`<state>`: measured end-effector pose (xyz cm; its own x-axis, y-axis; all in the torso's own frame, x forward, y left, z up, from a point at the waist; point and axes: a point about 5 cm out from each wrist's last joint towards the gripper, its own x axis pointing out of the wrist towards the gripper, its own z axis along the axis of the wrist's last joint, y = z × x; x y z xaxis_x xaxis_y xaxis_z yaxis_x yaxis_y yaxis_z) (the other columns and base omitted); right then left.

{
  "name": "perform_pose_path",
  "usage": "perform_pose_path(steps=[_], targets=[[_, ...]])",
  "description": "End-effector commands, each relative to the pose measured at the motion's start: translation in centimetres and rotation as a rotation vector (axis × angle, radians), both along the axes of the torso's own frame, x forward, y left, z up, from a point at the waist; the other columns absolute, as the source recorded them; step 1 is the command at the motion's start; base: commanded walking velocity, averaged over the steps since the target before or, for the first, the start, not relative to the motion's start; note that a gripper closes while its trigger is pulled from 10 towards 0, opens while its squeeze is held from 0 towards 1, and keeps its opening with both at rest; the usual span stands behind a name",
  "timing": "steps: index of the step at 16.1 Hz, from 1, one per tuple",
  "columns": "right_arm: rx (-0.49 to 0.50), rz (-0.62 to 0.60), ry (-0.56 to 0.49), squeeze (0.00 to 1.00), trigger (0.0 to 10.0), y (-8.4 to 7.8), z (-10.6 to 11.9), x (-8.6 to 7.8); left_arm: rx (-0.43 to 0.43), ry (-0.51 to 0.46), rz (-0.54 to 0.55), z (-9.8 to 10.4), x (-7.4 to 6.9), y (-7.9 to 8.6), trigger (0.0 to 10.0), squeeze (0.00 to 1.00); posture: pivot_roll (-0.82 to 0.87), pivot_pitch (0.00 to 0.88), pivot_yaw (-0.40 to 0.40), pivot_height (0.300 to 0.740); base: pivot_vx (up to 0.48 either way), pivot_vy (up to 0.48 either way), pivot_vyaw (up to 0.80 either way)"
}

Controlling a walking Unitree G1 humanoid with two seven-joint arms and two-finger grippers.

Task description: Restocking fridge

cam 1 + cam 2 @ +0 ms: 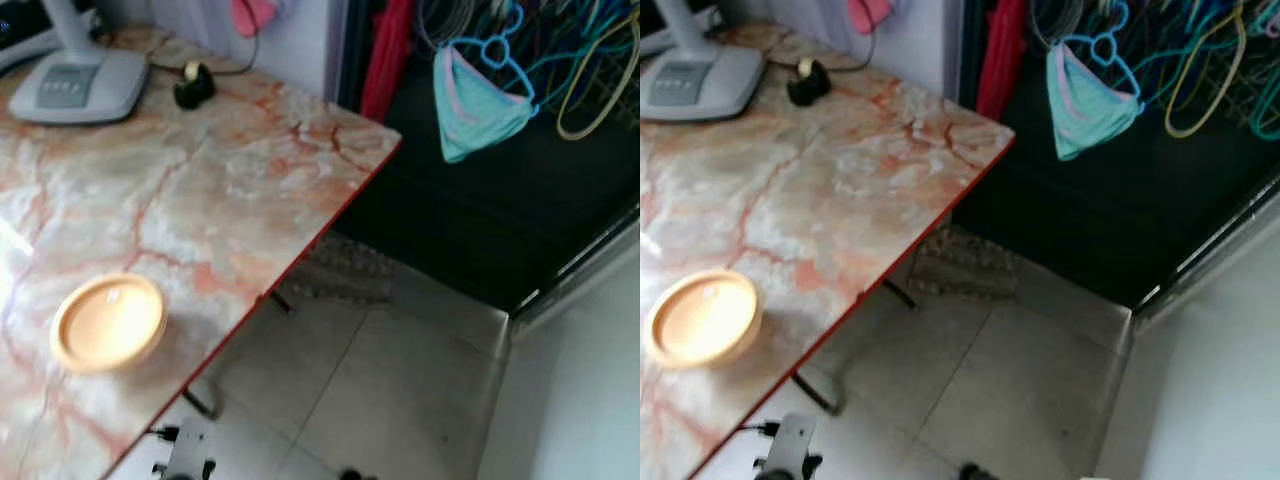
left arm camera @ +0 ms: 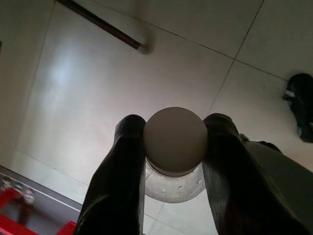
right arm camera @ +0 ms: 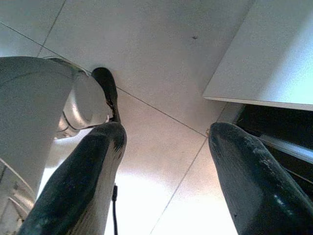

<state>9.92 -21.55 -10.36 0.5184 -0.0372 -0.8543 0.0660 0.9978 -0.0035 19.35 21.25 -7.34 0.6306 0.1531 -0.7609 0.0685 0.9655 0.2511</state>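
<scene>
Bottle [image 2: 175, 161] first: we see it pinched between the two black fingers [image 2: 120, 181] of the left gripper [image 2: 175, 142], its pale round cap sitting right between the fingertips and the clear, beaded shoulder of the bottle showing just under the cap. Both fingers touch the cap's sides, one on each side, so the left gripper is clamped on it. Beyond the bottle lies pale tiled floor [image 2: 88, 83], with a dark table leg [image 2: 105, 25] crossing it well apart from the bottle.

Our right gripper [image 3: 166, 142] hangs over the same floor with its fingers [image 3: 93, 171] spread wide and nothing between them.

From the head, we look down on a marble-patterned table [image 1: 220, 190] with a red edge. Taking the table as our landmark: a round yellow lid or dish [image 1: 108, 322] lies on its near part, a white lamp base [image 1: 75, 85] stands at its far corner, and a small dark tape dispenser [image 1: 194, 85] sits just beside that base. Past the table's far edge, hangers [image 1: 500, 60] and a teal garment [image 1: 480, 105] hang in a dark recess.
</scene>
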Motion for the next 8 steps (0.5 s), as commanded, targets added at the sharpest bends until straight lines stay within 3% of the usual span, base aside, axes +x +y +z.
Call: perform_pose_path(steps=[1,4,8], targets=[[-0.012,-0.006,0.029,0.00,10.0,-0.21,-0.19,-0.79,0.006,0.034,-0.024,-0.45,-0.77,-0.14,10.0,0.00,0.13,0.129,-0.021,0.740,0.000,0.000,-0.79],[-0.016,-0.015,0.032,0.00,10.0,-0.02,-0.27,-0.89,0.017,0.043,-0.038,-0.48,-0.86,0.00,10.0,0.00,0.12,0.116,-0.015,0.740,0.000,-0.366,-0.79],[-0.018,-0.018,0.033,0.00,10.0,0.13,-0.31,-0.95,0.012,0.045,-0.051,-0.49,-0.93,0.04,10.0,0.00,0.11,0.101,-0.006,0.740,0.000,0.000,-0.79]])
